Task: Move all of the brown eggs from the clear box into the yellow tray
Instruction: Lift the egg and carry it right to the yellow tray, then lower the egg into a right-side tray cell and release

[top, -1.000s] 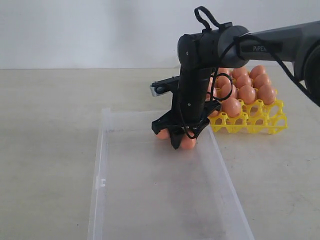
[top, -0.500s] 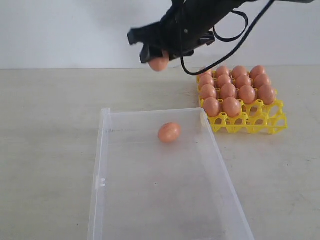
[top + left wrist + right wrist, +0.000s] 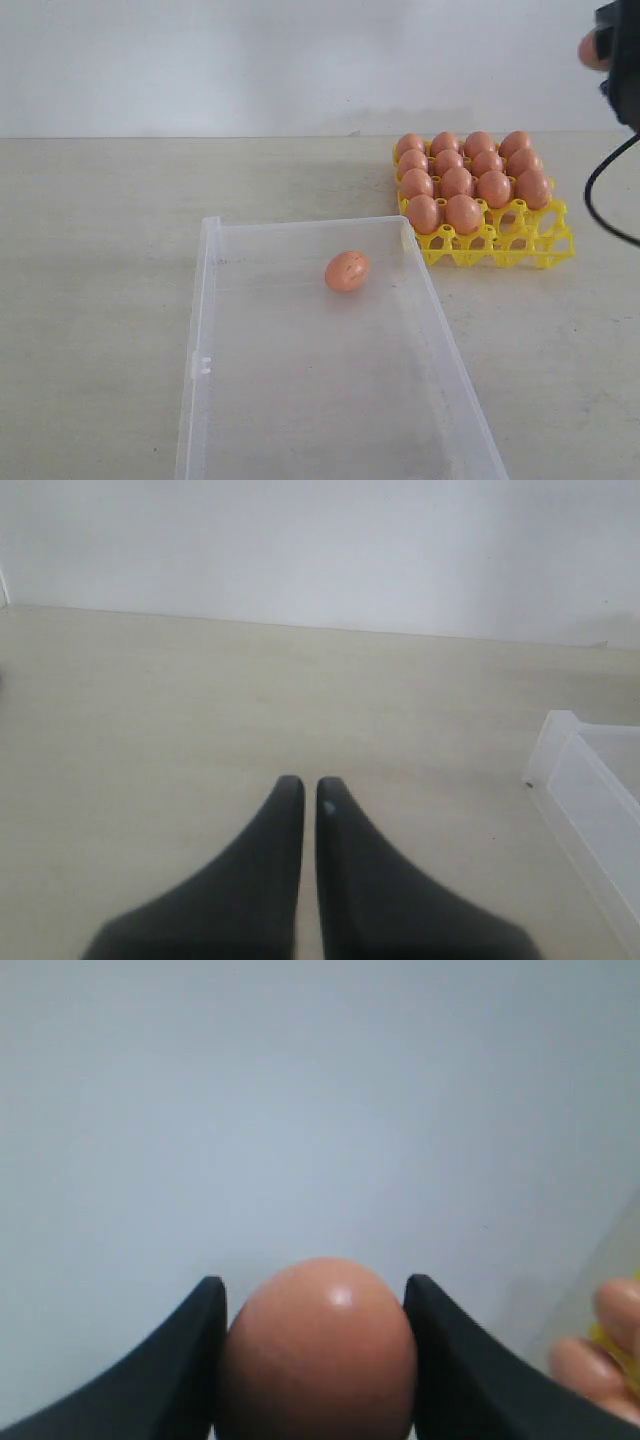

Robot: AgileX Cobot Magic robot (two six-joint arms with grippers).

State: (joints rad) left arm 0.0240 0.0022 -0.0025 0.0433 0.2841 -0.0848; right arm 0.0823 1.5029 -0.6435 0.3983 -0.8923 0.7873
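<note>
Brown egg (image 3: pixel 318 1350) in right gripper (image 3: pixel 314 1285), aloft

brown eggs (image 3: pixel 457 182): most in tray; 1 speckled in box; 1 gripped aloft
clear box (image 3: pixel 203 330): flat, beside tray
yellow tray (image 3: pixel 545 245): front cups empty

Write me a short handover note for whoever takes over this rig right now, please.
Left gripper: shut, empty, above the table near a corner of the clear box.
Right gripper: shut on a brown egg, held high at the right, above the yellow tray.
Done: the tray eggs fill most cups; two cups at its front right look empty.
Left: seat the held egg, then fetch the last egg lying in the clear box.
</note>
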